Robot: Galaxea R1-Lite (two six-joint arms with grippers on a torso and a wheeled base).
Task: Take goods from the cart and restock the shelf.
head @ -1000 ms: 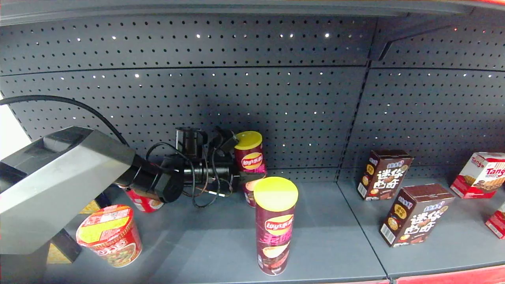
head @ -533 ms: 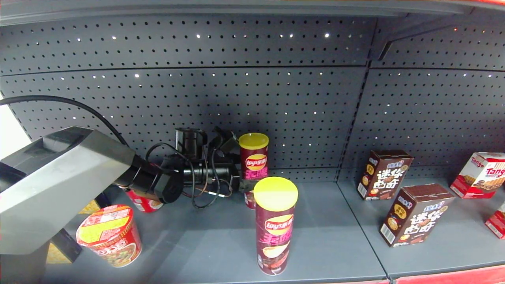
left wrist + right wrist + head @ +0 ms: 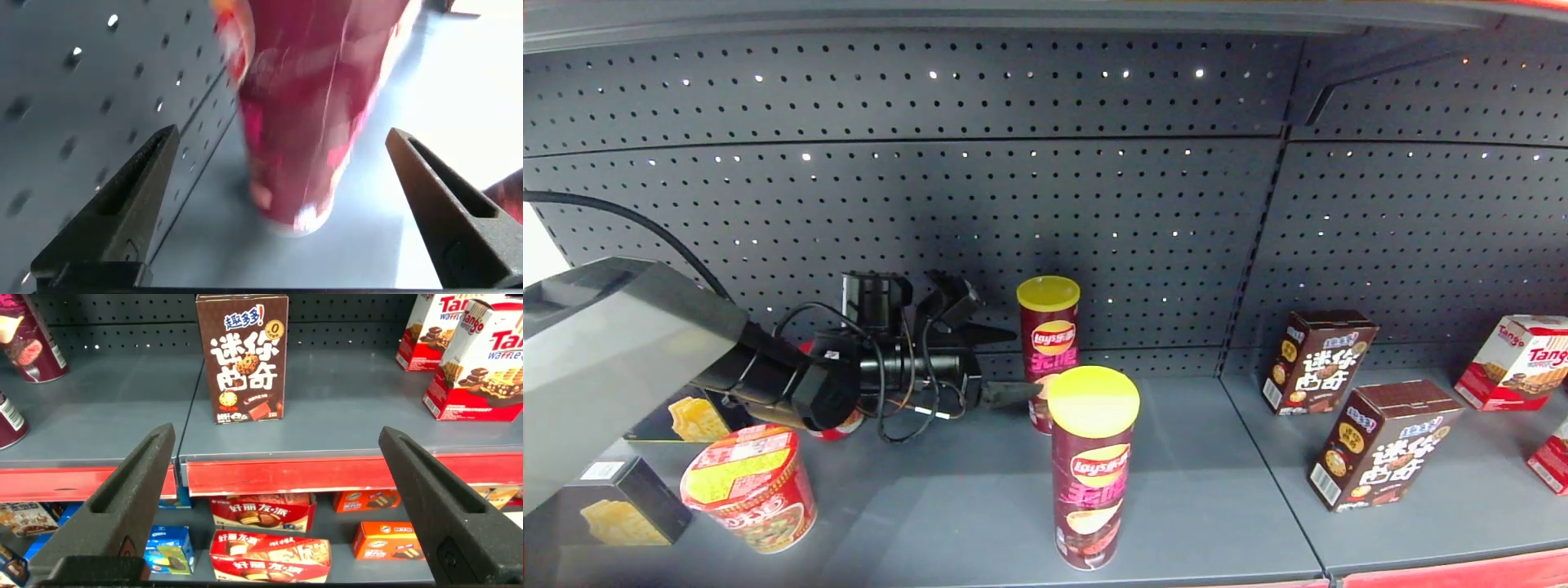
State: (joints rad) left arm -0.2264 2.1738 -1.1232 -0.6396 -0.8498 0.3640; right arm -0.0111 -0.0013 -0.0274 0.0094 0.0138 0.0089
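Standing by pegboard (image 3: 1143,229), chip can (image 3: 1049,331), wide left jaws just beside it

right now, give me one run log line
rear chips can: upright on shelf | left gripper: open, at the can | right gripper: open

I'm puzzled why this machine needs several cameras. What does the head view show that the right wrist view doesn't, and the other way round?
From the head: the left pincer, open by the back can, plus a noodle cup and the pegboard wall. From the right wrist: the right pincer, open, and snack packs on the shelf below. In both: a brown box and red-and-white boxes.
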